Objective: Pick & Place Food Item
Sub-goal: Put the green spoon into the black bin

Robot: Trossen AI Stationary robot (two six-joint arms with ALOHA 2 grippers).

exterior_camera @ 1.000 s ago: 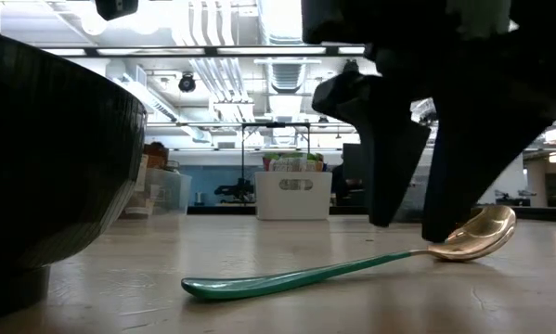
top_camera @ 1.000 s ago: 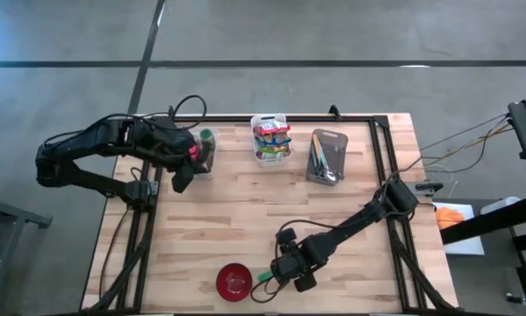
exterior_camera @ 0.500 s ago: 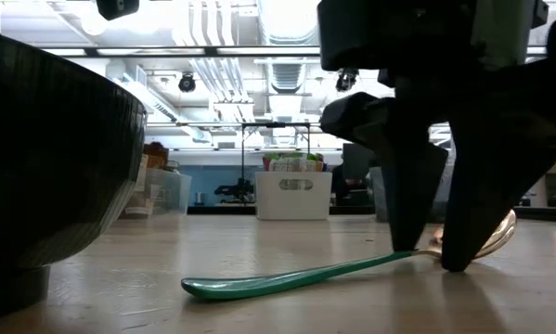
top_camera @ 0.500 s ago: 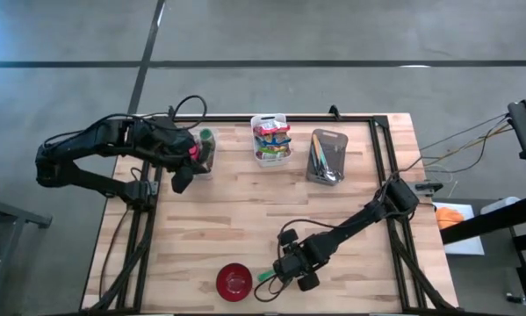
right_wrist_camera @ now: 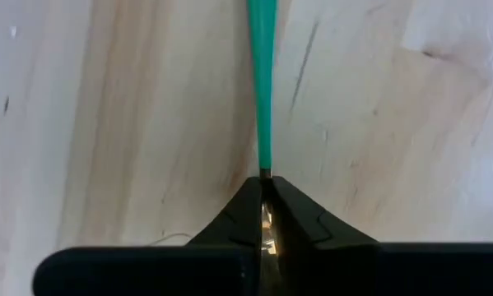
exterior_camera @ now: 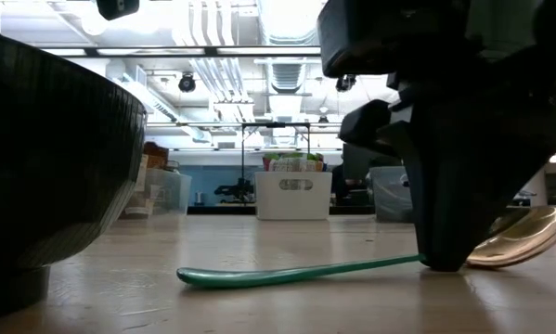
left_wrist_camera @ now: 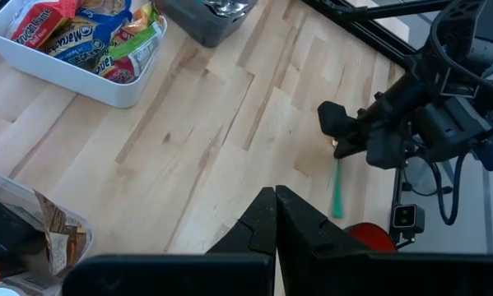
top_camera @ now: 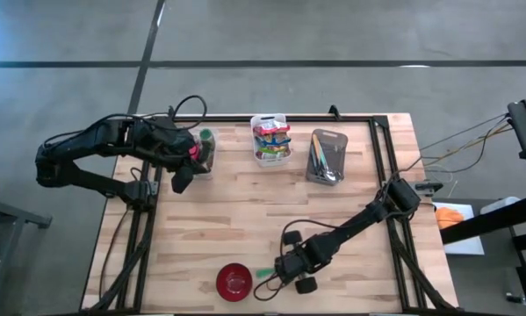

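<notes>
A: What has moved since a second ago?

B: The right end effector has dropped lower on the surface and pinched shut; earlier its fingers stood apart over the spoon. The spoon's bowl has swung out to the right in the low view. The left arm has not shifted.

A: Start from the high view.

B: The right end effector sits near the front edge, just right of the red bowl, with the green handle poking out between them. The left end effector hangs closed at the back left, beside a clear container. The white snack bin and a grey utensil tray stand along the back.

A: And the low view?

B: The dark fingers are clamped on the spoon's neck, where green handle meets the gold bowl. The handle lies on the wood.

A: Left wrist view?

B: Its own fingers are together, holding nothing.

A: Right wrist view?

B: The fingers meet on the spoon, its green handle running straight out ahead.
</notes>
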